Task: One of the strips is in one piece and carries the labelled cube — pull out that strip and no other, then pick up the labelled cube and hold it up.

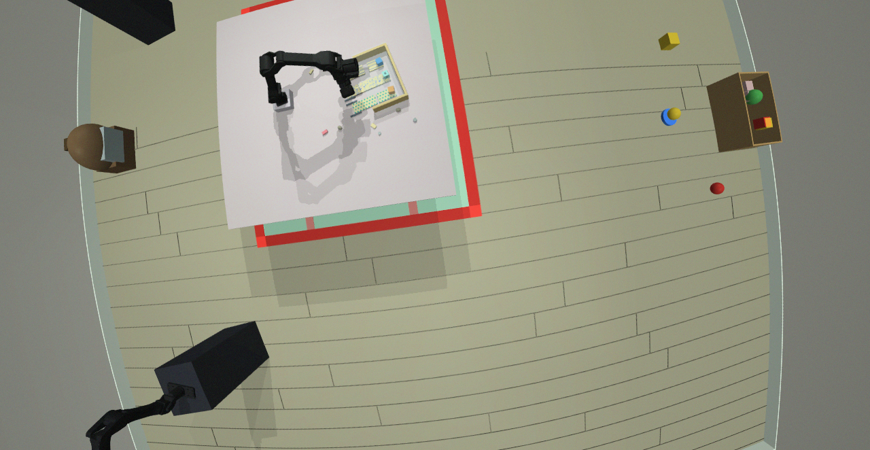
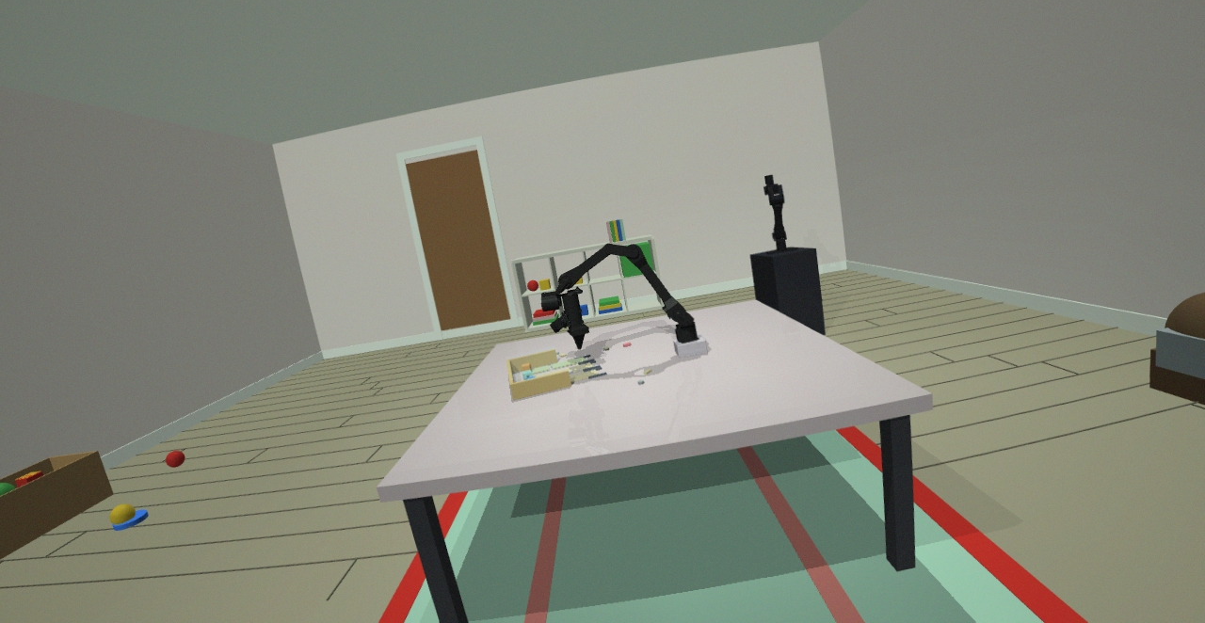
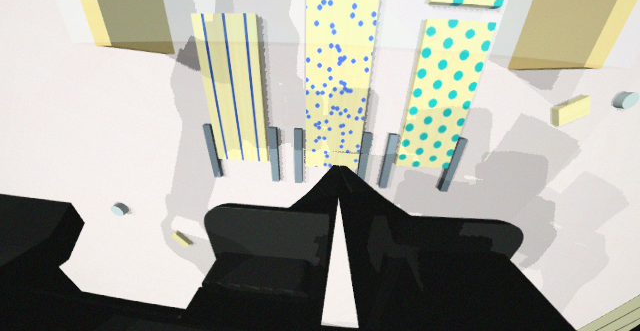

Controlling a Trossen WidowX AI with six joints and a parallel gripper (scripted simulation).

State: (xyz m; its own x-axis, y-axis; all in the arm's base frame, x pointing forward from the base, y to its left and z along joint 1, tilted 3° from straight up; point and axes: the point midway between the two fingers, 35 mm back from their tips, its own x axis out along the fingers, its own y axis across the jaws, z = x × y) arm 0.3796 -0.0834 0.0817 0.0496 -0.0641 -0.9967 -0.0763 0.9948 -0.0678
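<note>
At lower centre of the wrist view, the black parallel-jaw gripper (image 3: 339,167) is fully closed and empty, its tips at the near end of the unbroken yellow strip with small blue dots (image 3: 339,71). The labelled turquoise cube (image 1: 385,74) sits in the tan walled tray (image 1: 398,76), upper centre of the top view.

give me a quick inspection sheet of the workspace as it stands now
surface: white table, shadowed near the arm
job's things: striped strip and big-dot strip each show a gap; small-dot strip unbroken as far as the wrist view shows; cubes sit in the tray
clutter: small blocks and discs, e.g.
grippers: gripper shut at the small-dot strip's near end; a hold on it cannot be confirmed
cables: nothing seen
surroundings: toy box, shelf, door
</note>
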